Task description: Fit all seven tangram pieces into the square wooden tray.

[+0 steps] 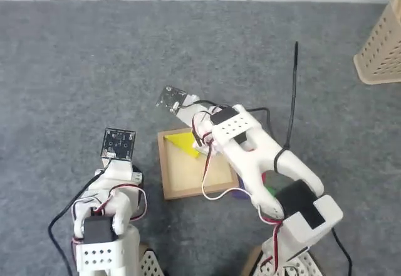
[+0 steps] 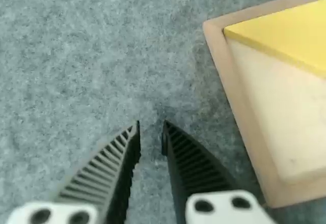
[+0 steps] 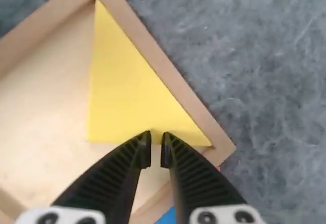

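I see the square wooden tray (image 1: pixel 170 185) in the middle of the grey carpet (image 1: pixel 75 63), with open floor on its far side and to its left. The nearest obstacle is a slotted beige basket (image 1: pixel 382 44), well apart at the far right edge. The yellow triangle (image 3: pixel 122 96) lies flat along the tray's far side, with only its long edge against the rim, and the rest of the tray floor is bare wood. Purple (image 1: pixel 240 194) and green (image 1: pixel 270 191) pieces peek out from under my right arm (image 1: pixel 250 150) just outside the tray's right rim. That arm stretches forward from the near right across the tray. The right gripper (image 3: pixel 155 142) points down at one of the triangle's free edges, its fingers nearly together and nothing between them. My left arm (image 1: pixel 106 226) is folded back at the near left. The left gripper (image 2: pixel 151 130) hangs over bare carpet just beside the tray's left rim, narrowly parted, with a thin strip of carpet showing between the fingers.
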